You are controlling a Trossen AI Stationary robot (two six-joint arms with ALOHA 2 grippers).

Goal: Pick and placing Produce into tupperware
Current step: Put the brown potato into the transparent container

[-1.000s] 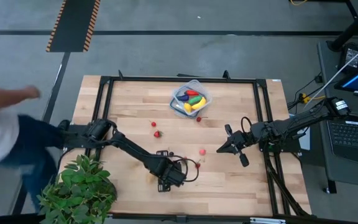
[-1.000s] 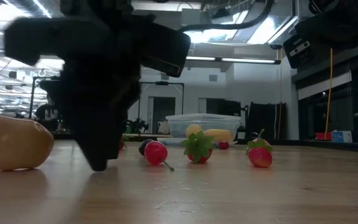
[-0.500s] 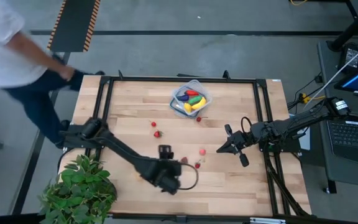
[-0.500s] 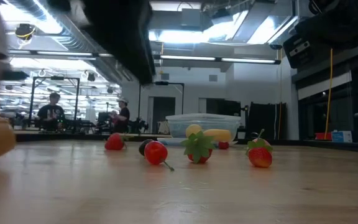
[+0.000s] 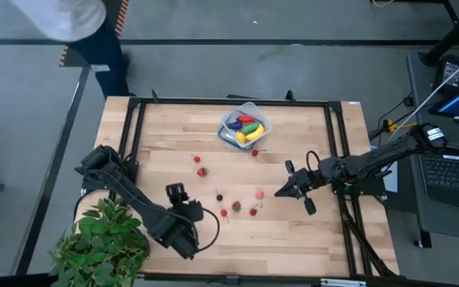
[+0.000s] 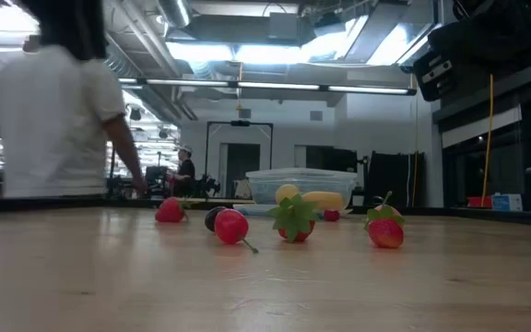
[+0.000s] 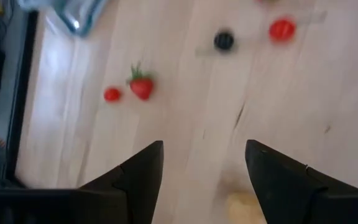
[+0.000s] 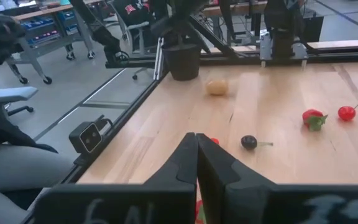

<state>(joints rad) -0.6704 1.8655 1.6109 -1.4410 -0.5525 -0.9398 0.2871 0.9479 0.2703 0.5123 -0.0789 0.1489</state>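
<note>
The left gripper (image 5: 174, 190) hangs above the near-left part of the table (image 5: 309, 239). Its fingers (image 7: 143, 167) stand wide apart with nothing between them. The right gripper (image 5: 281, 191) waits over the right side, pressed shut and empty.

The tupperware (image 5: 263, 119) sits at the far middle edge and already holds a yellow, a red and a green piece. Loose produce lies well apart from it: a strawberry (image 5: 202, 171) with a small red berry (image 5: 197, 159) just beside it, a dark berry (image 5: 219, 196), and a few red pieces (image 5: 236, 206) near the table's middle. A tan piece (image 8: 217, 87) lies on the left side, near the left arm.

The step in hand looks like raising the left gripper and drawing it back from the table. For the next pick, it should likely take one piece that stands alone, such as the dark berry or the strawberry, which the left wrist view shows ahead of the fingers. The open fingers should be centred over the piece and turned so they close across its body, not its stem or leaves. The drop should be straight, stopping just short of the wood. These pieces are tiny and round, so an off-centre pinch may squirt them away. The close should be slow, and the lift checked before the carry to the tupperware.
</note>
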